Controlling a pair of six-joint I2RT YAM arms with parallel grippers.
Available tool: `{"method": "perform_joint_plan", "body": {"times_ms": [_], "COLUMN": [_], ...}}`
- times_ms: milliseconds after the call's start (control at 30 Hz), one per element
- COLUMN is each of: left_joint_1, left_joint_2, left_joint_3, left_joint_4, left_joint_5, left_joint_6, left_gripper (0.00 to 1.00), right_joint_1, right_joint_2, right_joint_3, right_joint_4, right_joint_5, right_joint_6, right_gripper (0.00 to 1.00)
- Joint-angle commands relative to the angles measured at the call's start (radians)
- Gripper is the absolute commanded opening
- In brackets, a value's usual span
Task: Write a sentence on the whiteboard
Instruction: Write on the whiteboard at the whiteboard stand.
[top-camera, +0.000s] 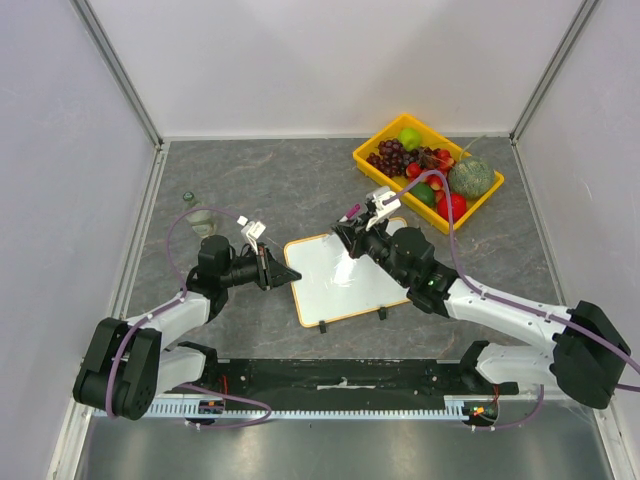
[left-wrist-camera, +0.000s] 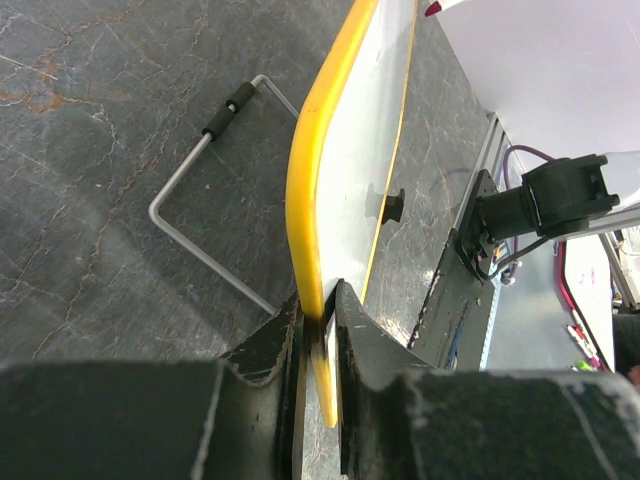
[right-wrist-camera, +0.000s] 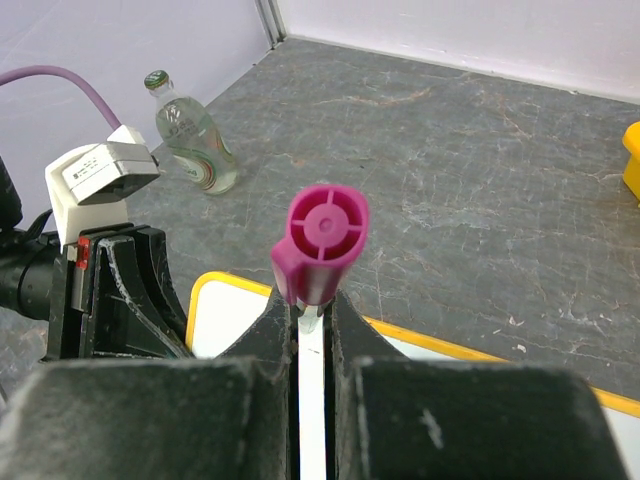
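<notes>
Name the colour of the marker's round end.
Magenta. The marker end shows best in the right wrist view.

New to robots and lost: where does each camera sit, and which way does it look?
Top external: above and behind, looking down on the left arm, right arm and whiteboard.
Left wrist: on the left arm, looking along the left gripper clamping the whiteboard's edge.
Right wrist: on the right arm, looking past the right gripper and marker toward a bottle.
Shared: whiteboard, in all.

Pale walls (top-camera: 300, 60) enclose a grey marbled tabletop (top-camera: 250, 180).
</notes>
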Motion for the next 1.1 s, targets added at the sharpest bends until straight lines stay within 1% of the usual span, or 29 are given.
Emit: {"method": "perform_joint_plan", "body": {"times_ms": [0,467,1067], "left_joint_1": [0.001,0.002,0.002], "left_joint_2": [0.011,0.014,0.015], "left_joint_3": [0.005,0.008,0.008], "left_joint_4": [0.028,0.03,0.028], "left_joint_5": [0.009,0.012,0.01], "left_joint_6": [0.018,0.02,0.02], "left_gripper": [0.02,0.02,0.02], "right_joint_1": [0.007,0.006,0.006], "right_joint_2": [0.016,0.041,-0.01], "right_joint_3": [-0.003,-0.056,-0.118], "right_joint_4": [0.078,0.083,0.058], "right_joint_5": [0.032,0.047,0.029], "right_joint_6": [-0.009,-0.004,0.013], "right_gripper": [0.0,0.0,0.0]}}
